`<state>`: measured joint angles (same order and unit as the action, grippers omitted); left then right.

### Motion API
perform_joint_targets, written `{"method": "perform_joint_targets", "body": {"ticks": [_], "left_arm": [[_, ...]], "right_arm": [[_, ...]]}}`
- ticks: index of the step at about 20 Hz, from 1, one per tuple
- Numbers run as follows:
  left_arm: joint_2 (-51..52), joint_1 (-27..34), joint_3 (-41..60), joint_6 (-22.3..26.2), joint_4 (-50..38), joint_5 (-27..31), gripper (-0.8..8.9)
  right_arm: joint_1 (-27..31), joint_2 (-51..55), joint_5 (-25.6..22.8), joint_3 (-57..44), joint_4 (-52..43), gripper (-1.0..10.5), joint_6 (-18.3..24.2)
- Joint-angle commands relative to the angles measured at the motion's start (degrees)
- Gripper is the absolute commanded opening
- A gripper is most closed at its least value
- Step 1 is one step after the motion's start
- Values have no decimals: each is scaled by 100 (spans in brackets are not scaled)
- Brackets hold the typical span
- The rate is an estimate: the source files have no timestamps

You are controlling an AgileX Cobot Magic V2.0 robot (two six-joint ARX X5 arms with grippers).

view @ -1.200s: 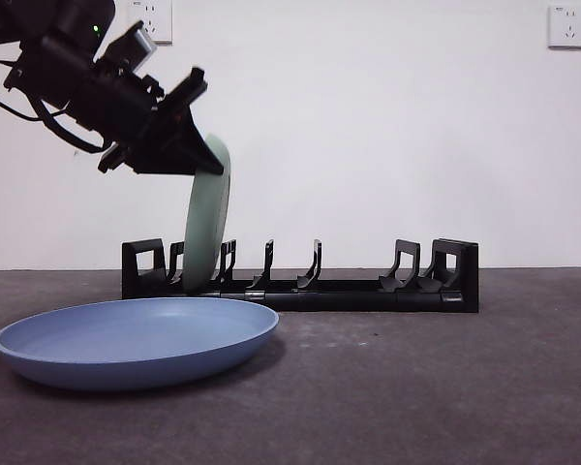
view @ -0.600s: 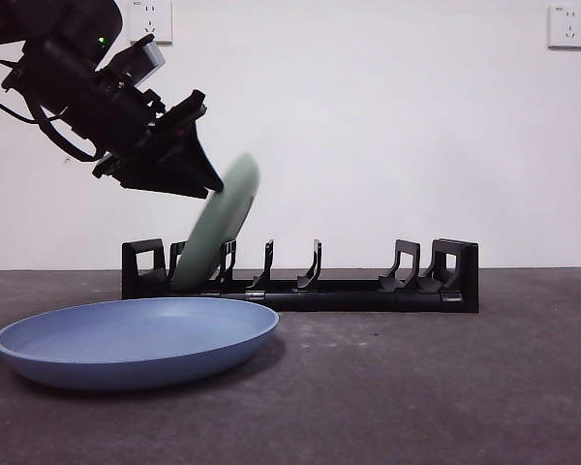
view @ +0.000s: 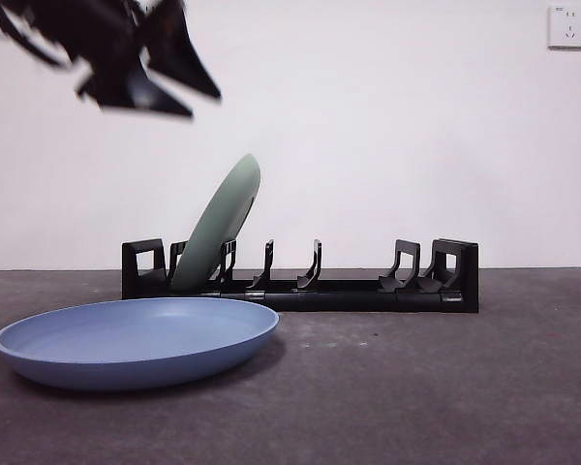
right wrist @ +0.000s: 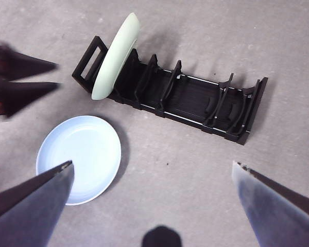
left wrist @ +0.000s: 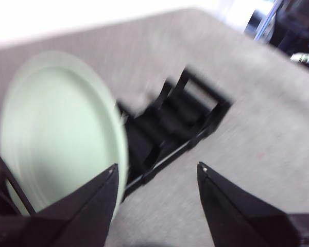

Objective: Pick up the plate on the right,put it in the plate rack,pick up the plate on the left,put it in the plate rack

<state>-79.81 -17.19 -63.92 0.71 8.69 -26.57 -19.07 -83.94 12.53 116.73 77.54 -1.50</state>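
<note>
The pale green plate stands on edge in the black plate rack, leaning to the right against a prong near the rack's left end. No gripper touches it. My left gripper hangs open and blurred above and left of it; its wrist view shows the green plate close beside the open left gripper. The blue plate lies flat on the table in front of the rack's left end. High above, my right gripper is open and empty, looking down on the blue plate and the rack.
Several free prong slots run along the rack to the right of the green plate. A white wall with a socket stands behind the rack. Dark equipment sits beyond the table's edge.
The left gripper let go of the green plate and rose up and away to the left. The plate tipped to the right and now leans in the rack on its own.
</note>
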Motion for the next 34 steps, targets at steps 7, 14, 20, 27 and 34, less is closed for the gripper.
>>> {"method": "perform_joint_targets", "body": {"ticks": [7,14,20,27,34], "left_arm": [[2575,0,4,1893,3233,-33,262],[3469,-94,-2,2105,4732,-39,386],[3598,-232,-2,2197,4874,111,385],[3595,-238,-2,2197,4868,111,386],[3593,-238,-2,2199,4872,111,386]], "right_arm": [[-734,-802,247,-404,-212,566,20],[-1539,-1775,221,-1836,-1604,563,-162],[-1818,-2712,195,-2498,-2511,562,-463],[-2037,-3346,57,-2575,-2872,463,-608],[-2107,-3620,28,-2575,-2990,263,-728]]}}
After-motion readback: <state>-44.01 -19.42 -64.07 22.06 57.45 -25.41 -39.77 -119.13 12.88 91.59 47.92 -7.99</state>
